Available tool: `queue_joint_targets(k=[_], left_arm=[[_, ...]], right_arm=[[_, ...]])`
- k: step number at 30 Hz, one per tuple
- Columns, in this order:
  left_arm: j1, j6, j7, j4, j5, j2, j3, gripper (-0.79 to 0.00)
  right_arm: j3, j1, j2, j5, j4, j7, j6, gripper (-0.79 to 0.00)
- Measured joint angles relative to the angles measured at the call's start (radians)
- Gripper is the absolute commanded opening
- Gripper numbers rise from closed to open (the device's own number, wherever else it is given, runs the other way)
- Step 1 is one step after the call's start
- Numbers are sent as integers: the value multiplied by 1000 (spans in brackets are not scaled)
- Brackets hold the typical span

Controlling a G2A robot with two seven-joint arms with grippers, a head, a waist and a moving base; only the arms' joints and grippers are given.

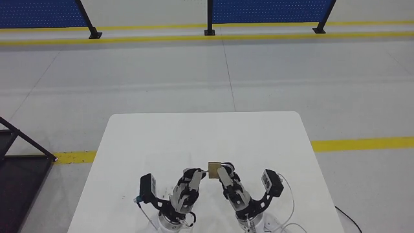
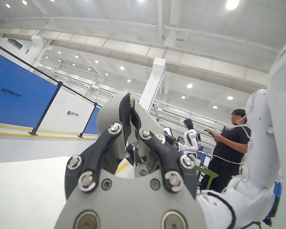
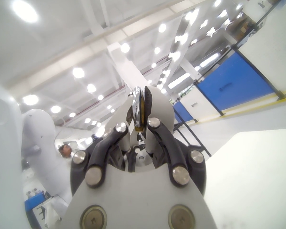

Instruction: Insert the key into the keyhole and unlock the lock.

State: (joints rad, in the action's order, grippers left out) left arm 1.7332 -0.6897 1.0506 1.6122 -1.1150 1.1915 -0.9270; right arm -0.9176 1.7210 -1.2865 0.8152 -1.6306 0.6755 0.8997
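My right gripper (image 3: 143, 101) is closed on the lock (image 3: 137, 113), its pads pinching the brass body with the chrome shackle showing up at the fingertips; my left gripper (image 2: 131, 108) is closed tight on a small brass-coloured piece, which I take to be the key (image 2: 132, 101), though little of it shows past the pads. Seen from above, the lock is held up with the white surface (image 1: 194, 136) beneath it; my left gripper is just beside the lock and seems to touch it. The keyhole is hidden, so I cannot tell whether the key's tip is in it.

I judge the step in hand to be the insertion. To do it well I should hold the lock square and steady; bring the key's blade into line with the keyhole before any push; press gently straight along that line; turn only once the key is fully seated. A skewed push could twist the lock in its grip, or let the key slip between my pads.
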Motion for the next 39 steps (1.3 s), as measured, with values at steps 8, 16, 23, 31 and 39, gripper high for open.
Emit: queue_joint_targets(k=[8,16,23,31,39], left_arm=[[6,-10,-24,1,0,-1,-8,-785],[9,-33,-51,2,12,-2,-10,-785],[25,-113,-74,12,59,-12,-40,-785],[40,-224,-148,19,149,-22,-65,-785],[38,-235,-207,28,192,-20,-68,-785]], right_arm=[[-25,15,4,61,-3,9,13,-785],[-43,19,6,124,-3,35,7,-785],[-62,17,9,124,3,42,25,-785],[-64,15,10,96,3,11,39,-785],[-50,6,7,83,5,-14,28,-785]])
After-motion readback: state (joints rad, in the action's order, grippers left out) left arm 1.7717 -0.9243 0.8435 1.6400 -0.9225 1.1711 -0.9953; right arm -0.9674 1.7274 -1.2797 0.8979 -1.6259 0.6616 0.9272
